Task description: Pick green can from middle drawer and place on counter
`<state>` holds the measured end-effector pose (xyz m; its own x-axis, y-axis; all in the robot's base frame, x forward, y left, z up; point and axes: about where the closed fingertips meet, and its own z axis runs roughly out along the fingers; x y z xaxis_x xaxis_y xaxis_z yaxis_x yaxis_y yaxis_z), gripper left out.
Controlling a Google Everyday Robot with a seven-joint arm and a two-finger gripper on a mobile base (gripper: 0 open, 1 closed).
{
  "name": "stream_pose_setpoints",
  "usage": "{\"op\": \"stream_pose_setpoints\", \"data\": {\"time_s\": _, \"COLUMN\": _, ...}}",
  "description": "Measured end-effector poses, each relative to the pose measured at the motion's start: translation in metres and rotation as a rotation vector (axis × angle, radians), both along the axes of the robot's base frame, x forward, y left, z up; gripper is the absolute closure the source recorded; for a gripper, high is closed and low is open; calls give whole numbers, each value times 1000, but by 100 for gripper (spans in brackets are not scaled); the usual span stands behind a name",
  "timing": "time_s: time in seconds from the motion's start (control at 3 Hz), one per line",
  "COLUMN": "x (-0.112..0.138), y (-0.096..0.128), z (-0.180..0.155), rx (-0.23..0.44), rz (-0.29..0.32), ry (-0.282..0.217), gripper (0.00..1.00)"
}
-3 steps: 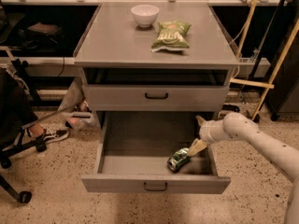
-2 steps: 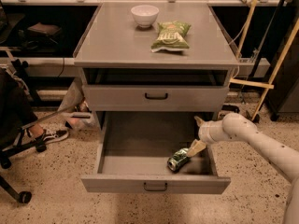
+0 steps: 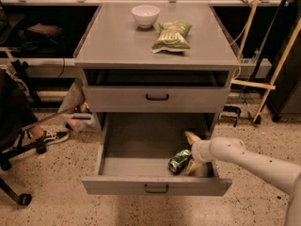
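One dented green can [image 3: 179, 160] lies in the drawer [image 3: 141, 142], beside the spread, empty tool [image 3: 189, 152].

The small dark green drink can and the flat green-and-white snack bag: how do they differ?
The green can lies on its side in the open grey middle drawer; the snack bag lies flat on the grey counter. The can is a dark cylinder; the bag is a paler, flat pouch. The open gripper is at the can's right end, far from the bag. Both are green.
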<state>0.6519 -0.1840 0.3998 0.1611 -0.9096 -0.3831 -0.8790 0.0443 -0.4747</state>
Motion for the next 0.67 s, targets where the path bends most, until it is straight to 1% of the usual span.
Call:
{"op": "stream_pose_setpoints", "data": {"time_s": 0.33, "x": -21, "y": 12, "z": -20, "rx": -32, "rz": 53, "ry": -34, "gripper": 0}}
{"op": "stream_pose_setpoints", "data": {"time_s": 0.67, "x": -21, "y": 13, "z": -19, "rx": -31, "rz": 54, "ry": -34, "gripper": 0}}
